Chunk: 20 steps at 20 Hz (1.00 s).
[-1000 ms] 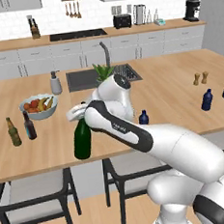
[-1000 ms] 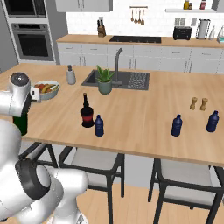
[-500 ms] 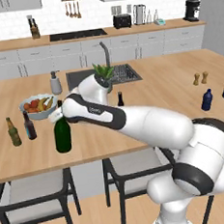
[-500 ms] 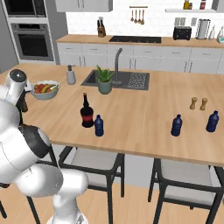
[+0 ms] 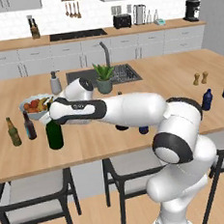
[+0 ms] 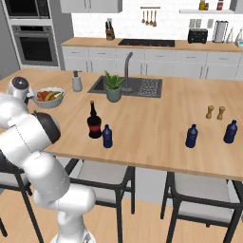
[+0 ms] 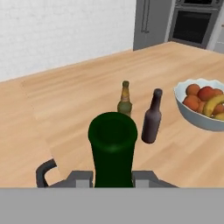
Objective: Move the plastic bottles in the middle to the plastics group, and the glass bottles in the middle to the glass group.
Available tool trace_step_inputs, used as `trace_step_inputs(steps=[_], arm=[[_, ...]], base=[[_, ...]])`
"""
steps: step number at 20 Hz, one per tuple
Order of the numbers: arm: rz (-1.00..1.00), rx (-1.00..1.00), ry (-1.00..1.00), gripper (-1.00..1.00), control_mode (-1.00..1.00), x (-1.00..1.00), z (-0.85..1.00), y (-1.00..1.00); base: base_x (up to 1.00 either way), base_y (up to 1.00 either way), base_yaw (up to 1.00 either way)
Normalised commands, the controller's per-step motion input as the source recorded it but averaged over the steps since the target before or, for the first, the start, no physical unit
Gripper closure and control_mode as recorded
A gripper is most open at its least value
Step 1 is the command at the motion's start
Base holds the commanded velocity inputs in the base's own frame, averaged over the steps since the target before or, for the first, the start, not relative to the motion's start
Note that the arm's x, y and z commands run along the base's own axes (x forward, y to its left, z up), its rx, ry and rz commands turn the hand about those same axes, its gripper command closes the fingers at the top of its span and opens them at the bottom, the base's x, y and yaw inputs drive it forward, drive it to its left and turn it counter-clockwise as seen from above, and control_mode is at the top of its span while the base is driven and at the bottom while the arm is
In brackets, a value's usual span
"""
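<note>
Wood counter [image 5: 135, 136], hand [image 5: 51, 121] gripping cylindrical green bottle [image 5: 54, 135]

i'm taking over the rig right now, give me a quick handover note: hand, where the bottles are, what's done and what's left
Hand: shut on the green wine bottle, holding it by the neck, upright, at the counter's left end.
Glass group: olive-brown beer bottle and dark brown beer bottle stand just left of the wine bottle, beside the fruit bowl.
Middle: squat black bottle with the red band and small blue plastic bottle stand side by side, untouched.
Plastics group: two blue bottles on the right.
Done: nothing yet; wine bottle still being carried to the glass group.
Left: release it, then move the black bottle left and the blue one right.
</note>
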Motion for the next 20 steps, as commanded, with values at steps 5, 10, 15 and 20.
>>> trace_step_inputs(steps=[5,10,15,20], arm=[[0.00,-0.04,0.03,1.00,-1.00,0.37,-0.10,0.39],[0.00,0.00,-0.02,1.00,-1.00,0.29,-0.26,0.32],[0.00,-0.02,-0.03,1.00,-1.00,0.31,-0.39,0.33],[0.00,0.00,0.00,1.00,-1.00,0.43,-0.24,0.22]], base=[[0.00,0.00,0.00],[0.00,0.00,0.00],[0.00,0.00,0.00],[0.00,0.00,0.00]])
